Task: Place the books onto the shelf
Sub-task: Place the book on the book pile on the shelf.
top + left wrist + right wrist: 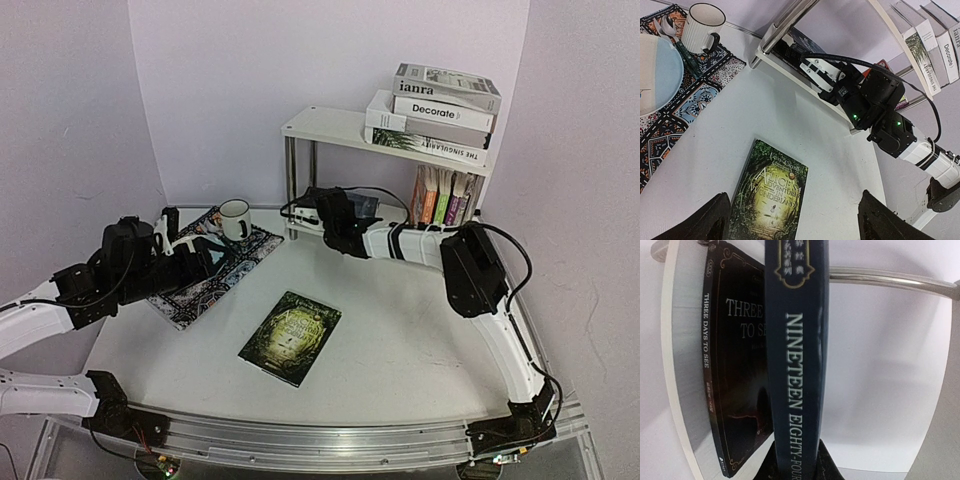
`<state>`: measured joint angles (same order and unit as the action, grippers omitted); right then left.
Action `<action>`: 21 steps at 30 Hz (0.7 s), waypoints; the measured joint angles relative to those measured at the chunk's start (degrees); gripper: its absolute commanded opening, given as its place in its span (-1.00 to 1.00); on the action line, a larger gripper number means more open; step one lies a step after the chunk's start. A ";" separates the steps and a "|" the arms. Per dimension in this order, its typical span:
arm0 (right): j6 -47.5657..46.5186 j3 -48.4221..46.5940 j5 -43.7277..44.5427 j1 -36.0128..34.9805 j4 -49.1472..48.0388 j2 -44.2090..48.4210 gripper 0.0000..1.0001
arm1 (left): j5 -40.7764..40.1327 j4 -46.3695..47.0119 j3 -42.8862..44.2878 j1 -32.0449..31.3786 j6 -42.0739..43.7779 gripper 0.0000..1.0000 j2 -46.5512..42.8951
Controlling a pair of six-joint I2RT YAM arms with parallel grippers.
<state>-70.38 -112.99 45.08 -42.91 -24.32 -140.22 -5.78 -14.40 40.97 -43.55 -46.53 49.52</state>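
One blue book [797,365] | spine between right gripper [797,467] fingers [830,465] | over shelf [670,365]

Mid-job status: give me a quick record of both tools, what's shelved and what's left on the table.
right tool: shut on the dark blue "Nineteen Eighty-Four" book, inside the lower tier of the white two-tier shelf
held book: level above the black "Three Days to See" book lying flat there; contact unclear
left tool: open, empty
top board: four stacked large hardbacks
lower tier, right end: upright colourful paperbacks
unshelved: green "Alice's Adventures in Wonderland" book, flat on the table
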 measured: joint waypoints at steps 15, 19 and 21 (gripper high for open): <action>2.69 -8.87 -3.17 1.45 9.76 -4.74 -1.00 | 0.00 -0.15 -1.14 0.00 -0.46 0.85 -0.20; 3.20 -11.06 -3.62 2.07 10.99 -5.89 -1.00 | 0.02 -0.15 -1.14 0.00 -0.51 0.86 -0.20; 3.54 -11.89 -3.88 2.38 11.25 -6.31 -1.00 | 0.02 -0.17 -1.14 0.00 -0.74 0.87 -0.19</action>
<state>-66.84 -124.88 41.20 -40.53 -13.07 -146.53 -5.76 -14.57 39.83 -43.55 -47.26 49.32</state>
